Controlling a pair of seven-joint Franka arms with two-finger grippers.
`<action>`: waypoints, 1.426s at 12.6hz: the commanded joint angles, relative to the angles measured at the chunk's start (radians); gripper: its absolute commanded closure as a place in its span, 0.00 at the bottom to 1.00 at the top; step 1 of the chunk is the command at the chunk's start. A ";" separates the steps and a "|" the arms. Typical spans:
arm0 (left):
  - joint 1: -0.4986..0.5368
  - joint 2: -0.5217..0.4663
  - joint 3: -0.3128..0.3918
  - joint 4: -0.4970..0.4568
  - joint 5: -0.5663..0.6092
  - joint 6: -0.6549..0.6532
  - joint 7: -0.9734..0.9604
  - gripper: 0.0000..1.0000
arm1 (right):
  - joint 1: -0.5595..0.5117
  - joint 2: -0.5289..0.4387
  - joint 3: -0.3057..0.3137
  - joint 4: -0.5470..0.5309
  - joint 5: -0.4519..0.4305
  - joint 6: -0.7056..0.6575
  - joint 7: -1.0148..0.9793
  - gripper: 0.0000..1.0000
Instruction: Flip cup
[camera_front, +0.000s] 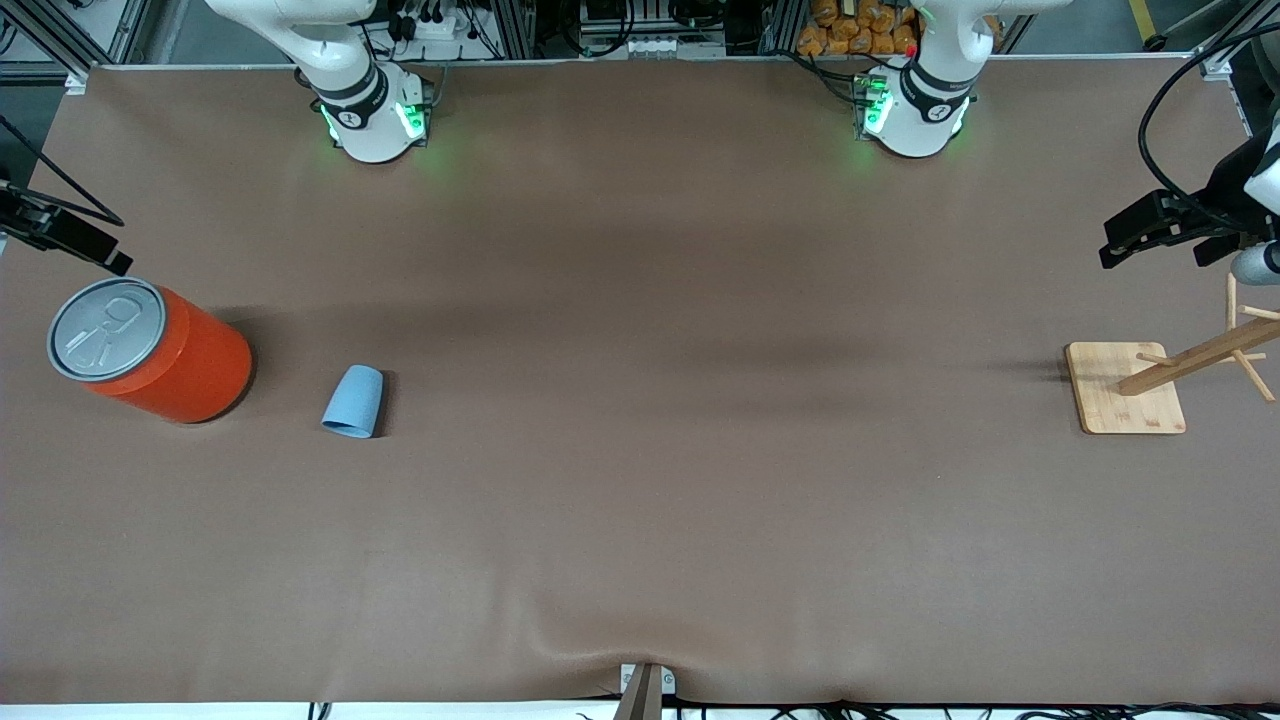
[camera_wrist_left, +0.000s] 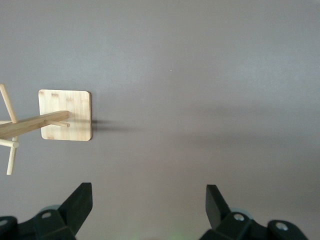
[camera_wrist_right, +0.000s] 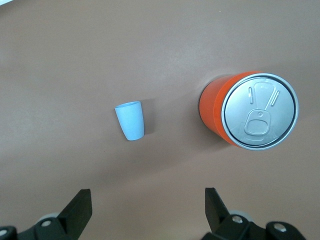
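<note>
The small light-blue cup (camera_front: 352, 401) is on the brown table, beside the orange can, toward the right arm's end. Its narrow closed end points toward the robots and its wide rim toward the front camera; the opening shows. It lies on its side. It also shows in the right wrist view (camera_wrist_right: 130, 120). My right gripper (camera_wrist_right: 147, 195) is open and empty, high over the table near the can, at the edge of the front view (camera_front: 110, 260). My left gripper (camera_wrist_left: 148, 192) is open and empty, up over the left arm's end (camera_front: 1115, 250).
A large orange can (camera_front: 160, 355) with a grey pull-tab lid stands upright beside the cup; it also shows in the right wrist view (camera_wrist_right: 250, 111). A wooden peg rack on a square bamboo base (camera_front: 1125, 390) stands at the left arm's end, below the left gripper (camera_wrist_left: 66, 115).
</note>
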 joint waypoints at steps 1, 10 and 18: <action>0.006 -0.014 -0.003 -0.001 0.000 -0.013 0.013 0.00 | 0.054 0.040 -0.005 0.006 0.003 0.006 0.027 0.00; 0.006 -0.014 -0.003 -0.001 -0.002 -0.013 0.011 0.00 | 0.090 0.324 -0.002 -0.078 0.039 0.197 -0.106 0.00; 0.006 -0.012 -0.003 0.000 -0.003 -0.013 0.010 0.00 | 0.102 0.322 -0.005 -0.491 0.116 0.742 -0.173 0.00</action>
